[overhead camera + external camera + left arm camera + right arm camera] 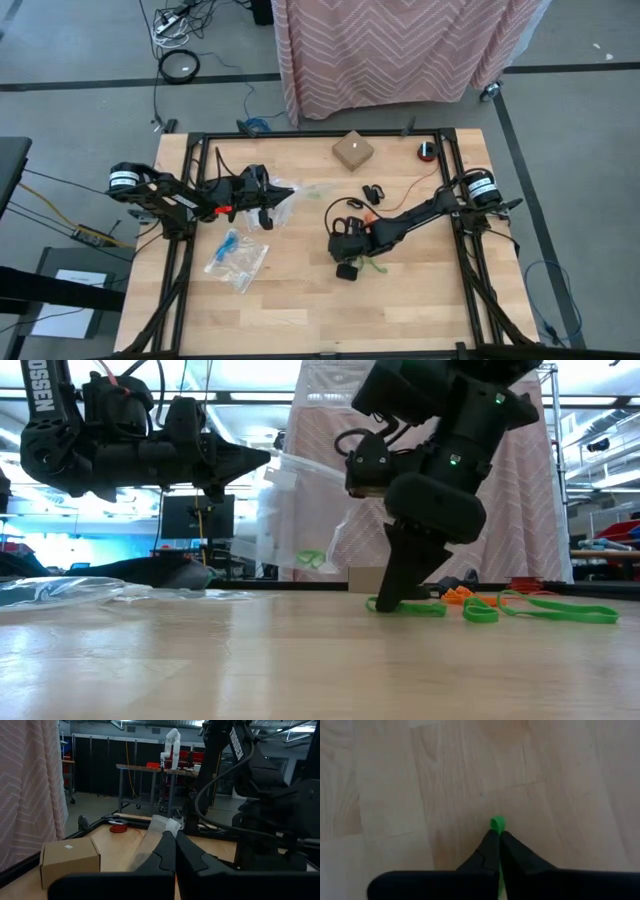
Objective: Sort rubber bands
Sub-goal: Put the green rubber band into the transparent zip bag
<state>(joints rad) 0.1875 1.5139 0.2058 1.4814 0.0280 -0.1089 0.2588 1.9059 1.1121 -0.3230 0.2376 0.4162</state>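
Note:
My right gripper point(392, 600) points down at the table's middle, shut on a green rubber band point(497, 823) that lies on the wood. More green bands point(558, 610) and orange ones point(457, 595) lie just beside it, and black ones point(372, 193) lie farther back. My left gripper point(262, 457) hovers level above the table's left half, shut on a clear zip bag point(282, 515) that has green bands point(310, 558) inside. A second clear bag point(237, 258), with blue bands inside, lies flat on the table near the left arm. My left gripper pinches the clear bag's upper edge point(159, 826) between its two fingers, which come at it level. The bag hangs below the fingers, clear of the table. My right gripper pinches one end of the green band's loop point(497, 825) between its fingertips, slanting down from above. A small bit of the loop sticks out past the tips. The rest of the band point(418, 608) lies on the table.
A small cardboard box point(352, 150) and a red roll point(427, 151) stand near the table's far edge. Black rails point(190, 250) run along both sides of the table. Bare wood lies toward the near edge.

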